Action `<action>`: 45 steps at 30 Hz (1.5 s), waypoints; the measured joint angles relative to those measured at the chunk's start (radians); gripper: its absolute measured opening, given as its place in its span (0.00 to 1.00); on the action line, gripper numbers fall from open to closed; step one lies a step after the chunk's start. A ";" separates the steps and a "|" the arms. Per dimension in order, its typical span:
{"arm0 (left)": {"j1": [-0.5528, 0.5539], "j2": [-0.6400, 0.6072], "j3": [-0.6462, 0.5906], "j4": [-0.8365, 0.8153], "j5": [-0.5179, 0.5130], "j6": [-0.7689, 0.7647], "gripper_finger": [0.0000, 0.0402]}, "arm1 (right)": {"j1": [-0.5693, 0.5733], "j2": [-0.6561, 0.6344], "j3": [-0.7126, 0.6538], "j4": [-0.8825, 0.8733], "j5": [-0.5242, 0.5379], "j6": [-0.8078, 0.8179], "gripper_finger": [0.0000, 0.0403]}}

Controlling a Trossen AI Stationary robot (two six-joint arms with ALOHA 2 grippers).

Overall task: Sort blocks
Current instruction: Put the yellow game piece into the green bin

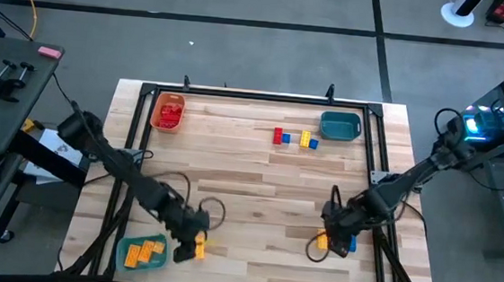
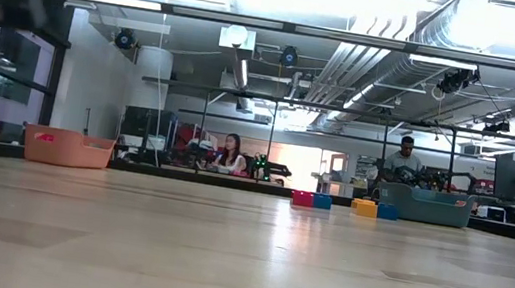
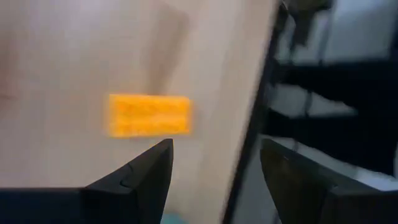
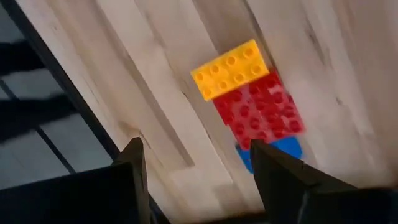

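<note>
Both grippers hover open and hold nothing. My left gripper (image 1: 192, 241) (image 3: 214, 146) is near the table's near-left corner, above one yellow block (image 3: 149, 115) (image 1: 200, 242) that lies flat on the wood. My right gripper (image 1: 336, 230) (image 4: 194, 146) is near the near-right edge, above a close cluster on the table: a yellow block (image 4: 230, 70), two red blocks (image 4: 261, 107) and a blue block (image 4: 275, 149). More blocks lie by the far edge: red (image 1: 279, 136), yellow (image 1: 306, 139) and blue (image 1: 313, 145).
An orange tray (image 1: 168, 114) with red blocks stands far left. A teal tray (image 1: 340, 125) stands far right. A third tray (image 1: 144, 252), holding yellow blocks, sits at the near-left corner beside my left gripper. A black frame rail (image 1: 264, 97) borders the table. People sit in the room beyond.
</note>
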 joint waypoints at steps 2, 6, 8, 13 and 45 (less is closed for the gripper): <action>-0.030 0.047 0.016 0.052 -0.016 -0.051 0.51 | 0.027 -0.030 -0.055 0.074 0.036 0.010 0.42; -0.078 0.146 0.107 0.032 -0.237 -0.125 0.27 | 0.053 -0.053 -0.144 0.185 0.072 -0.018 0.42; -0.084 0.195 0.166 0.005 -0.312 -0.141 0.10 | 0.064 -0.054 -0.177 0.265 0.076 -0.060 0.42; -0.074 0.324 0.346 -0.255 -0.348 -0.142 0.02 | 0.090 -0.054 -0.229 0.489 0.076 -0.211 0.40; -0.173 0.370 0.369 -0.316 -0.386 -0.324 0.00 | 0.087 -0.053 -0.154 0.401 0.285 -0.345 0.00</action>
